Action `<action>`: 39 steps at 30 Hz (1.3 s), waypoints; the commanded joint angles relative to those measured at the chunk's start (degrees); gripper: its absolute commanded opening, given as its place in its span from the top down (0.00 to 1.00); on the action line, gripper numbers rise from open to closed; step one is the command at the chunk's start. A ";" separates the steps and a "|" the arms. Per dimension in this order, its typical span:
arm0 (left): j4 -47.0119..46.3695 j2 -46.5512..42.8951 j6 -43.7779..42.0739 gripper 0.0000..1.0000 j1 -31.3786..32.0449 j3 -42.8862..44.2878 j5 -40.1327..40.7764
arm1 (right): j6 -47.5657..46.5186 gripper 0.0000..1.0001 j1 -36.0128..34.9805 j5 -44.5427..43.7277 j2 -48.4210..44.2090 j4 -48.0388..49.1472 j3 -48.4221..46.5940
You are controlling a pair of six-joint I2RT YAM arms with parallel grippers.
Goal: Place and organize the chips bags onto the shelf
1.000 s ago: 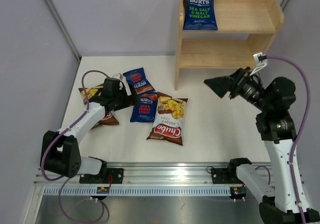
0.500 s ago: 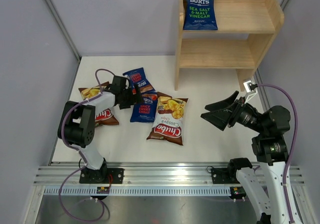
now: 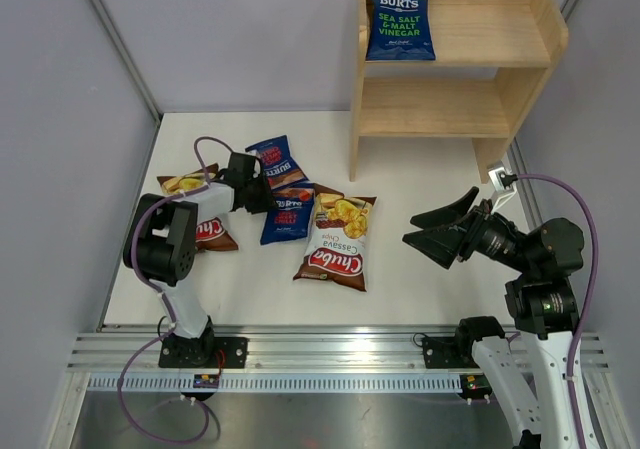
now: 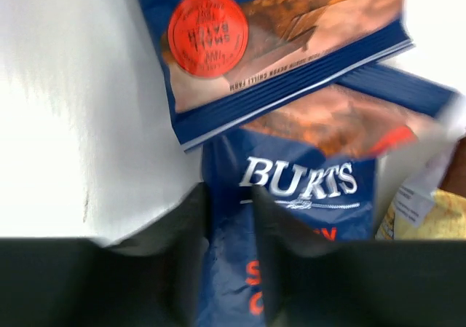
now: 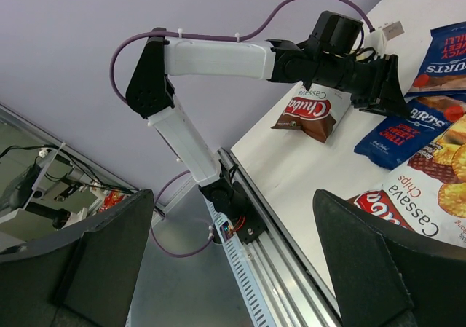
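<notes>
One blue Burts chips bag [image 3: 400, 24] stands on the top tier of the wooden shelf [image 3: 450, 109]. On the table lie another Burts bag [image 3: 278, 161], a blue Burts bag with red print [image 3: 290, 217], a Chuba bag [image 3: 337, 241] and a second Chuba bag [image 3: 205, 231] partly under the left arm. My left gripper [image 3: 268, 201] is closing on the left edge of the red-print Burts bag [image 4: 306, 174]; blue foil lies between its fingers [image 4: 271, 225]. My right gripper [image 3: 412, 227] hangs open and empty above the table's right side, pointing left.
The shelf's lower tier [image 3: 430, 119] holds nothing. In the left wrist view the other Burts bag [image 4: 277, 43] overlaps the red-print bag's top, and a Chuba bag corner [image 4: 429, 218] lies to its right. Grey walls enclose the table; a metal rail [image 3: 330, 354] runs along the near edge.
My left gripper dropped to the red-print Burts bag and began closing on its edge. The right arm dropped from beside the shelf toward the table, then barely moved.
</notes>
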State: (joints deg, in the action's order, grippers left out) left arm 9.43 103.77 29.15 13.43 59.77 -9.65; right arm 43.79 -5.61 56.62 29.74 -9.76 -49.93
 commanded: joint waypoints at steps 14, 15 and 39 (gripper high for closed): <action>-4.87 -19.01 6.00 1.00 2.38 -11.42 6.13 | -0.37 0.02 0.07 -0.46 -0.03 0.09 1.68; -4.51 -21.04 6.62 1.00 2.74 -12.39 7.61 | -0.29 0.02 -0.02 -0.55 0.14 0.27 2.12; -13.38 -58.68 35.17 1.00 16.62 -9.23 17.63 | 1.57 0.07 -32.07 -30.93 19.65 35.48 15.56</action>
State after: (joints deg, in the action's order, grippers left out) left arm 5.28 44.58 56.53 27.38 47.68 3.99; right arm 48.34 -30.20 38.06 47.57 12.27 -34.09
